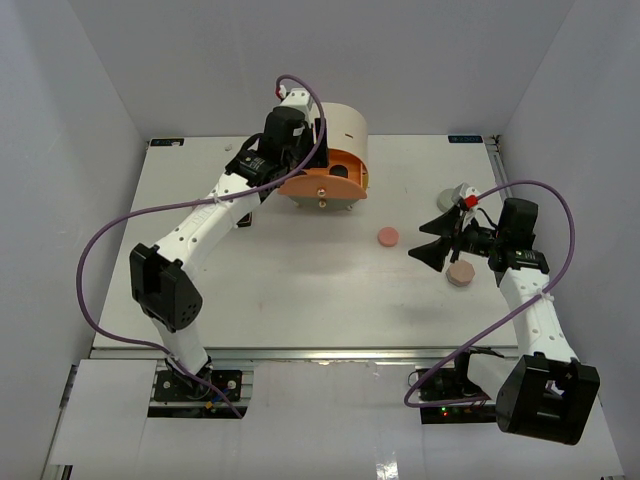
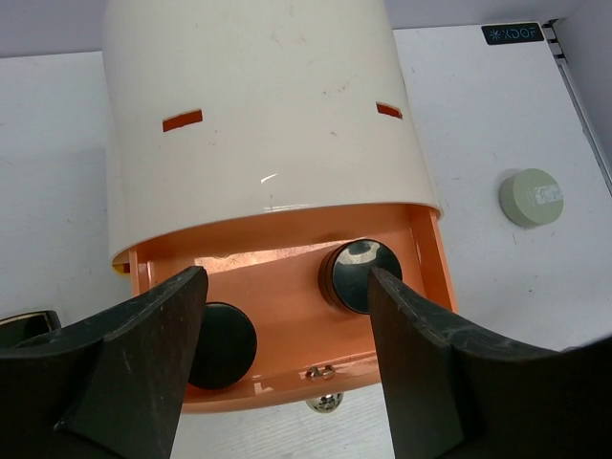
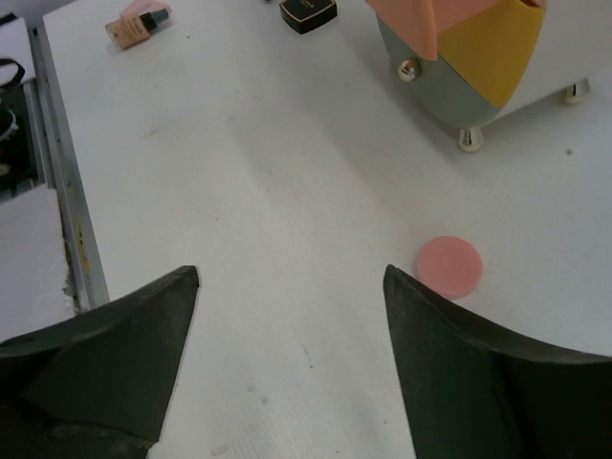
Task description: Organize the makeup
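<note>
The cream drawer unit (image 1: 345,130) has its orange drawer (image 1: 330,185) pulled open. In the left wrist view the drawer (image 2: 287,287) holds two black pots (image 2: 222,344) (image 2: 356,275). My left gripper (image 1: 296,176) (image 2: 287,330) is open and empty, just above the drawer's front. A pink compact (image 1: 388,237) (image 3: 449,266) lies mid-table. A peach compact (image 1: 460,274) lies beside my right gripper (image 1: 432,240) (image 3: 292,277), which is open and empty above bare table. A pale green compact (image 1: 455,193) (image 2: 532,197) lies behind the right gripper.
The right wrist view shows a black square compact (image 3: 308,11) and a tan dark-capped bottle (image 3: 139,24) on the table's left part, hidden under the left arm in the top view. White walls enclose the table (image 1: 300,290).
</note>
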{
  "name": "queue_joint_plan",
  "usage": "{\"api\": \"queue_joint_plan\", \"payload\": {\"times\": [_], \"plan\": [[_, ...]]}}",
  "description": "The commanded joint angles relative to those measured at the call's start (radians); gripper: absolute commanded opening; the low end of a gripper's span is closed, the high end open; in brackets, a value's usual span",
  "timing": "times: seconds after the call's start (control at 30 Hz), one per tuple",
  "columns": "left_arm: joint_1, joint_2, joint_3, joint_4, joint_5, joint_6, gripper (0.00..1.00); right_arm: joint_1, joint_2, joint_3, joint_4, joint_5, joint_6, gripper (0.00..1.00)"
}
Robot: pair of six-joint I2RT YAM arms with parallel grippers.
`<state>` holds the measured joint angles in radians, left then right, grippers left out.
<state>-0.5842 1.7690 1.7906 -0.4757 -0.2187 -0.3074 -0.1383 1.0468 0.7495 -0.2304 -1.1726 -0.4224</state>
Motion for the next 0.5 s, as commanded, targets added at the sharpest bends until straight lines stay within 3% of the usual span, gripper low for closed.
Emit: {"api": "queue_joint_plan", "payload": {"times": [0.0,0.1,0.27,0.4,0.47], "plan": [[0.009,-0.212,-0.096,0.027,0.026,0.027,0.78,0.027,0.002,0.013,-0.159,-0.141,-0.298,0.71],[0.018,-0.415,-0.289,0.076,0.024,0.014,0.77,0.182,0.012,0.089,-0.289,0.003,-0.485,0.59],[0.034,-0.713,-0.636,0.121,0.01,-0.069,0.76,0.539,0.091,0.233,-0.266,0.329,-0.511,0.28],[0.038,-0.936,-0.876,0.114,-0.012,-0.108,0.77,0.755,0.291,0.437,-0.25,0.57,-0.475,0.22],[0.038,-1.044,-0.972,0.111,0.0,-0.107,0.77,0.794,0.398,0.517,-0.247,0.678,-0.446,0.21]]}}
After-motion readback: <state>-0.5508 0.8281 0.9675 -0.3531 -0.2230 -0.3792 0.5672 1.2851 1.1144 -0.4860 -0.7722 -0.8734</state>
